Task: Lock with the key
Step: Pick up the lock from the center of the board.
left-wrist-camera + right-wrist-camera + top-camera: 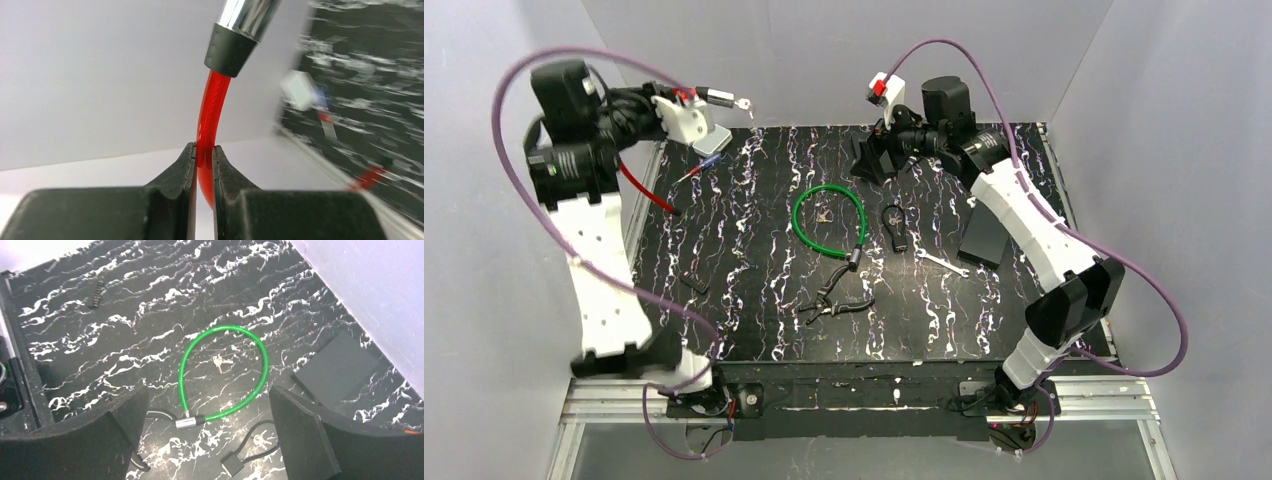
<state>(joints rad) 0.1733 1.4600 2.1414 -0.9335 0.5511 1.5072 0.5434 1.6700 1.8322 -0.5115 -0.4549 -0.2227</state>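
Cable [209, 110] sat pinched between the jaws of the left gripper [204, 165], its capped end [230, 47] above them, looped cable lock [262, 355] lay on the table [125, 305] between the spread jaws of the right gripper [206, 396], keys [220, 362] inside the loop, flat block [337, 370] beyond the right-hand jaw

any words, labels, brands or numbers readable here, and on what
None can be read.
The green cable lock, the red cable in the left gripper and the flat black pad show no print.
The keys inside the green loop are too small to tell.
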